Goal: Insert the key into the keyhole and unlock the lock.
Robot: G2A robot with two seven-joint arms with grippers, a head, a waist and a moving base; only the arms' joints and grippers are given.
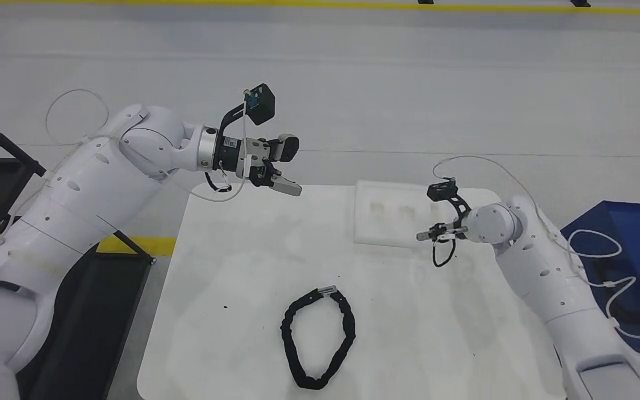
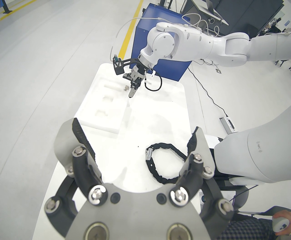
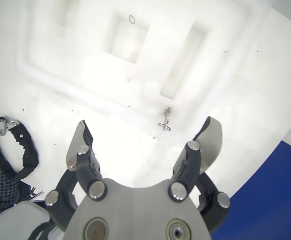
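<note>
A black chain lock (image 1: 318,338) lies in a loop on the white table (image 1: 230,300), its metal cylinder end (image 1: 327,291) pointing to the back. A small silver key (image 3: 167,119) with a ring sticks up from the white foam tray (image 1: 400,215), beside a long recess. My right gripper (image 3: 146,130) hovers open just short of the key, which stands ahead of its fingertips. This gripper (image 1: 424,236) is over the tray's right edge. My left gripper (image 1: 292,168) hangs open and empty above the table's back left corner, far from the lock (image 2: 163,159).
The foam tray (image 3: 68,79) has several rectangular recesses; a small loose ring (image 3: 131,19) lies in one. A blue cabinet (image 2: 159,45) stands off the table's right side. The table's front left (image 1: 210,340) is bare.
</note>
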